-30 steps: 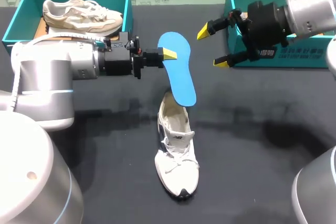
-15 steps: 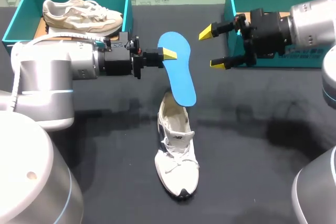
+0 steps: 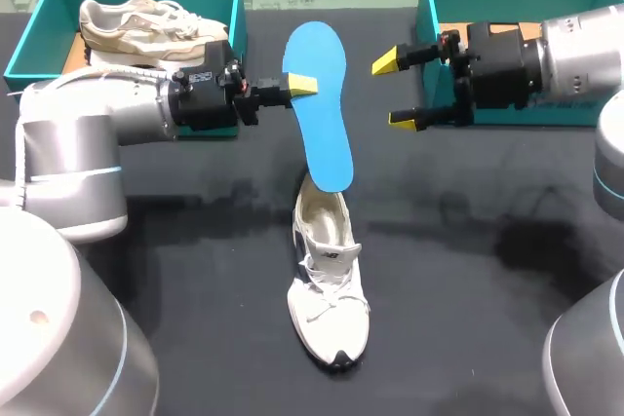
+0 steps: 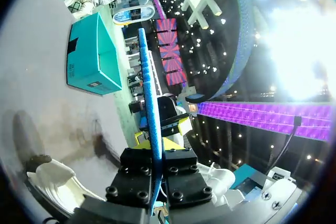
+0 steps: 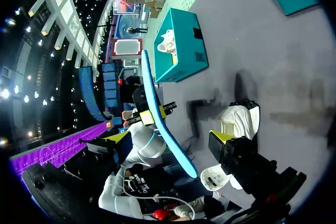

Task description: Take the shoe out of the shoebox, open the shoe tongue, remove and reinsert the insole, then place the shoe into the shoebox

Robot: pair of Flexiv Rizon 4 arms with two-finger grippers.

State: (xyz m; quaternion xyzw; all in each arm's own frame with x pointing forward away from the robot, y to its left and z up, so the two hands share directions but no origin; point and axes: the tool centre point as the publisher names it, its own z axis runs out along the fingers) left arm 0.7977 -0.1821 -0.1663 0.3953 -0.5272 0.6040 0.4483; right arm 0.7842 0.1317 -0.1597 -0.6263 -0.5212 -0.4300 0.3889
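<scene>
Now | left gripper (image 3: 298, 86) pinches thin blue foam insole (image 3: 322, 133) between its fingertips (image 3: 304, 84) | right gripper (image 3: 393, 92) spread | likely light, bendy: hold mid-edge.

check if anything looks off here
Only the blue insole: it is out of the white shoe, held in the air by the left end effector, lower end near the shoe's opening. Fits the task; nothing damaged or spilled.

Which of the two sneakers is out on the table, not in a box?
The white sneaker, standing on the dark table at the lower end of the blue insole. The beige sneaker lies inside the left teal shoebox.
</scene>
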